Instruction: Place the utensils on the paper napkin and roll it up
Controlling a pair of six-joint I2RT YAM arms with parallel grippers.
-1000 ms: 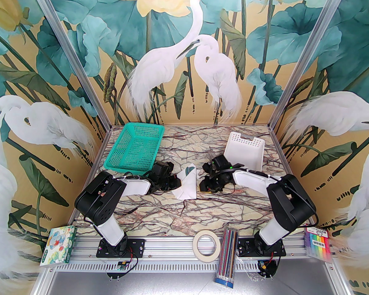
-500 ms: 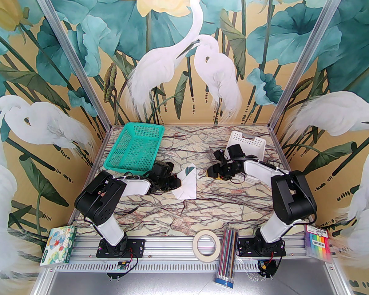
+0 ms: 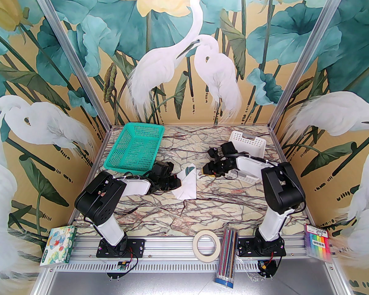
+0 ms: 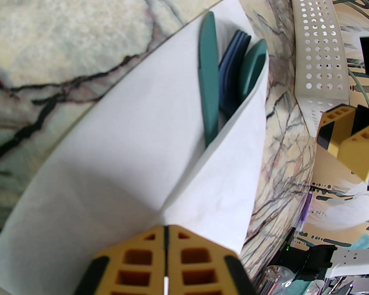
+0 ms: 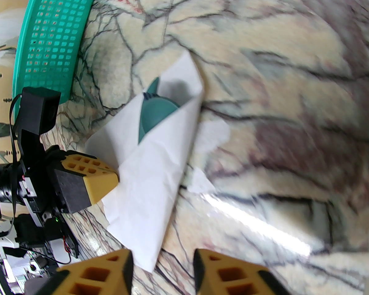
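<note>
The white paper napkin (image 3: 187,185) lies folded over at mid-table, creased into a pocket (image 4: 126,164). The dark green utensils (image 4: 209,81) poke out of its far open end, with a dark blue ribbed piece between them; the green tips (image 5: 155,112) also peek from the fold in the right wrist view. My left gripper (image 3: 176,183) is shut on the napkin's near left edge, its yellow fingertips (image 4: 147,250) meeting at a crease. My right gripper (image 3: 206,171) hovers just right of the napkin, open with nothing between its fingers (image 5: 110,272).
A teal mesh basket (image 3: 135,149) sits at the back left and a white perforated basket (image 3: 246,147) at the back right, behind the right arm. A tape roll (image 3: 206,244), a pencil bundle (image 3: 229,258), a picture box (image 3: 58,246) and a marker pack (image 3: 318,241) line the near rail.
The right gripper has let go beside the napkin, pulled back to the right and up, then eased left again. The left arm and the napkin have not moved.
</note>
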